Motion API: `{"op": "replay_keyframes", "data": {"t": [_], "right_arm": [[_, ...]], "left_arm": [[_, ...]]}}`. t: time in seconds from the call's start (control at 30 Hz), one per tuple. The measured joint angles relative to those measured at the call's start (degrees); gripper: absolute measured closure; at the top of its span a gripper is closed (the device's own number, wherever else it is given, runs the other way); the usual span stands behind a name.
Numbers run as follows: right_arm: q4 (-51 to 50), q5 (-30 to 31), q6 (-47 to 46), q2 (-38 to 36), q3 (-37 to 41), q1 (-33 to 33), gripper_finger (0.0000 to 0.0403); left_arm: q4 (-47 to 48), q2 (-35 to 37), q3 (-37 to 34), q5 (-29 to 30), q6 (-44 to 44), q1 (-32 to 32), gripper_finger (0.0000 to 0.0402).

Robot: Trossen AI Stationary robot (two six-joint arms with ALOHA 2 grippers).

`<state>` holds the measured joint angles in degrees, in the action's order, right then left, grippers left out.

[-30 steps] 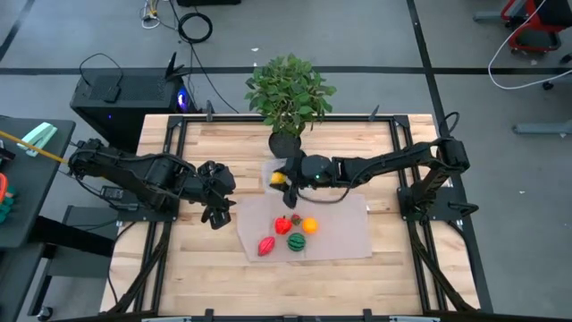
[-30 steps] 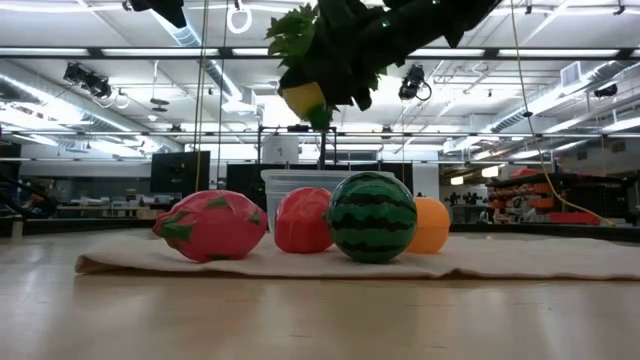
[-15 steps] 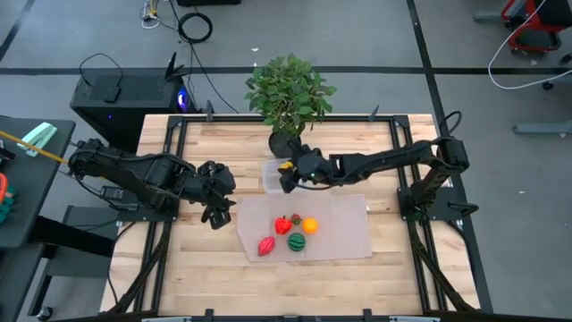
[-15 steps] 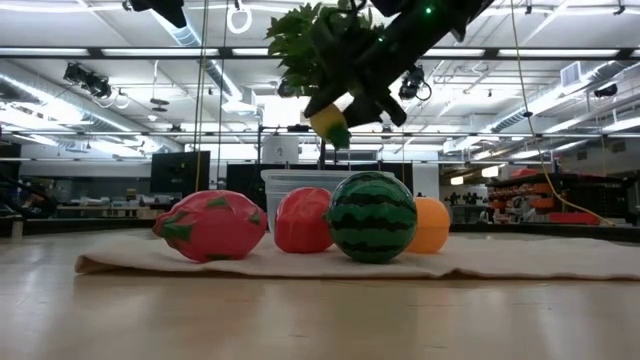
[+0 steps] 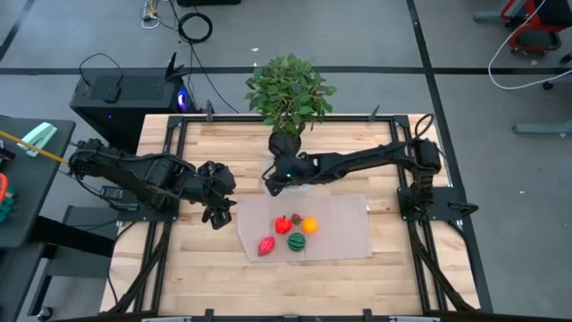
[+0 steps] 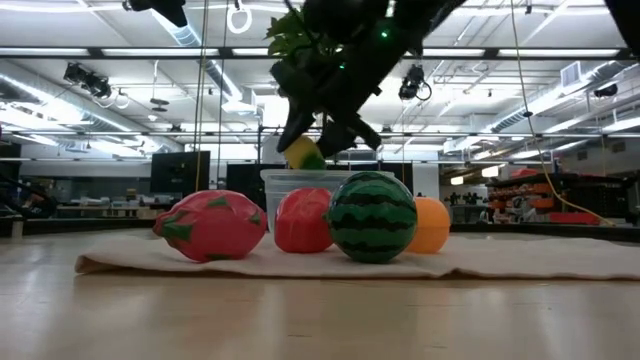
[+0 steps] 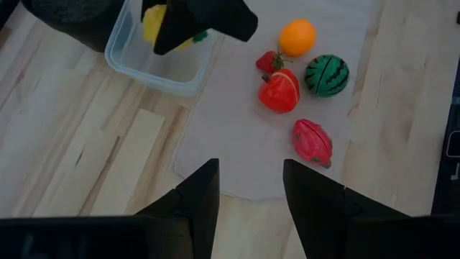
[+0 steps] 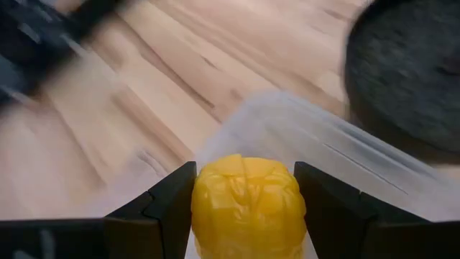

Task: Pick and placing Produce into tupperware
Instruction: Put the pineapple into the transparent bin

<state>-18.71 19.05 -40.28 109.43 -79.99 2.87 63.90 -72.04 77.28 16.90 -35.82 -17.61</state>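
My right gripper [image 5: 275, 182] is shut on a yellow toy produce piece [image 8: 248, 205] and hangs just above the clear tupperware [image 7: 158, 65]; in the low view the piece [image 6: 303, 153] sits a little over the rim [image 6: 290, 176]. On the translucent mat lie a pink-red fruit [image 5: 266, 246], a red one [image 5: 282, 225], a small strawberry [image 5: 295, 217], an orange [image 5: 309, 224] and a watermelon [image 5: 297, 241]. My left gripper [image 5: 217, 215] waits open over the wood, left of the mat. My right gripper pinches the yellow piece between its two fingers [image 8: 169, 208], one on each side [image 8: 208, 208]. It comes slanting down from the table's right. The piece is lifted clear, over the tupperware's open top [image 8: 287, 122].
A potted leafy plant [image 5: 288, 89] stands right behind the tupperware, its dark pot [image 5: 284, 143] close to my right gripper. The mat [image 5: 349, 228] covers the table's middle. Bare wood [image 5: 429, 259] lies to both sides and along the near edge.
My right gripper, still shut on the yellow piece, has come down from higher up to just over the tupperware's rim, ending slightly farther toward the table's left. The produce on the mat has not moved.
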Motion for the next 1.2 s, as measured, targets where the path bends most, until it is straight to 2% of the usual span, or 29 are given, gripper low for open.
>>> {"op": "replay_keyframes", "data": {"t": [0.2,0.4,0.6,1.0,1.2], "right_arm": [[-15.19,-1.91,0.96,2.56,-8.59,0.31,0.0178],[-23.59,-4.59,-1.56,2.64,-10.99,1.48,0.0178],[-25.16,-10.57,-5.11,3.15,-10.92,3.60,0.0178],[-23.72,-12.32,-6.74,3.16,-11.01,4.46,0.0179],[-27.29,-12.58,-5.10,3.14,-16.87,4.48,0.0179]], "left_arm": [[0.20,-0.01,0.00,-0.14,0.01,-0.39,0.0239],[0.20,0.01,0.00,-0.12,0.08,-0.37,0.0239],[0.20,0.01,0.00,-0.13,0.22,-0.37,0.0239],[0.22,0.01,0.00,-0.12,0.44,-0.37,0.0239],[0.24,0.01,0.00,-0.11,0.47,-0.37,0.0239]]}}
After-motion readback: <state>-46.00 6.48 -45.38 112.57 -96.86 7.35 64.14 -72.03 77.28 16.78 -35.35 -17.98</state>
